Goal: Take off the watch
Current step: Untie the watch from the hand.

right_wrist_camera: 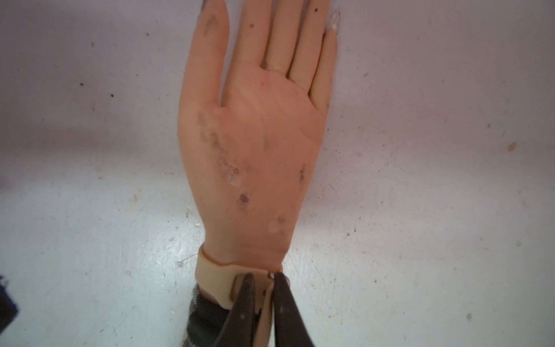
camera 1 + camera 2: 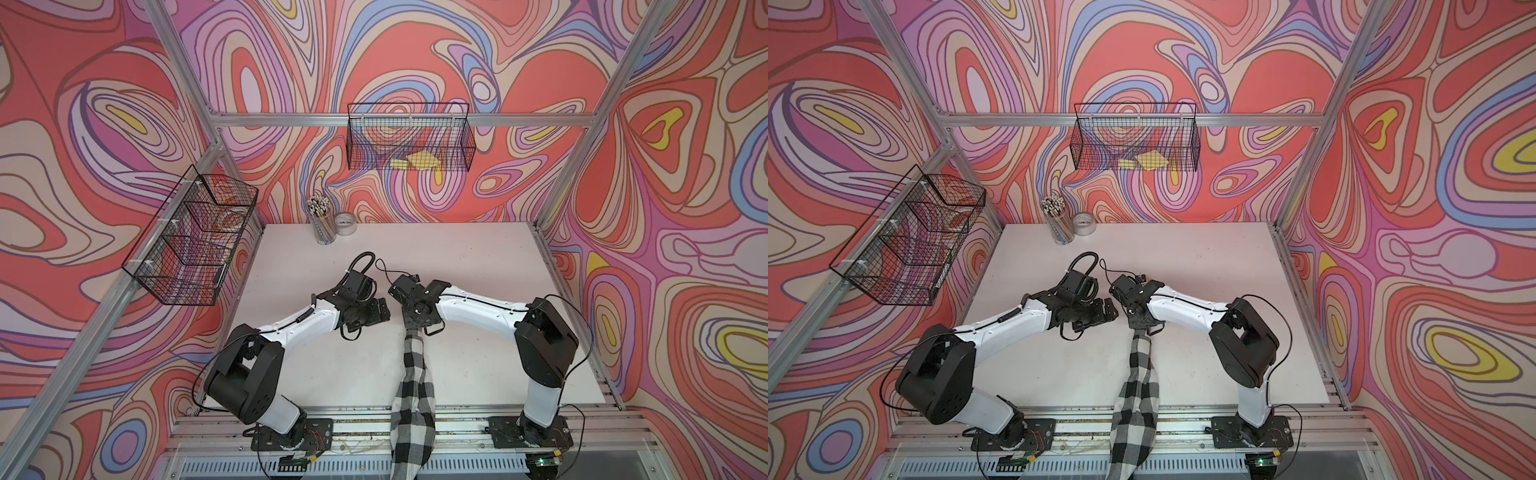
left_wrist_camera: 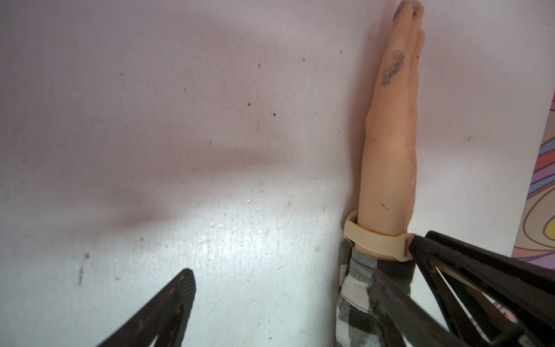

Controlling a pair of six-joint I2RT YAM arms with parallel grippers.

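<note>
A mannequin hand [image 1: 255,135] lies palm up on the white table, its arm in a black-and-white checked sleeve [image 2: 411,395]. The watch [image 1: 213,276] shows only as a beige strap around the wrist; its dial is hidden. My right gripper [image 1: 263,278] is shut on the strap at the wrist, pinching a raised fold of the band. In the left wrist view the hand [image 3: 390,150] is seen edge-on with the watch [image 3: 369,240] around it. My left gripper [image 3: 282,279] stands open beside the sleeve, with one finger near the cloth and bare table between its fingers.
A cup of pencils [image 2: 322,220] and a roll of tape [image 2: 345,223] stand at the table's back edge. One wire basket [image 2: 409,137] hangs on the back wall and another wire basket [image 2: 191,237] on the left frame. Both arms meet mid-table.
</note>
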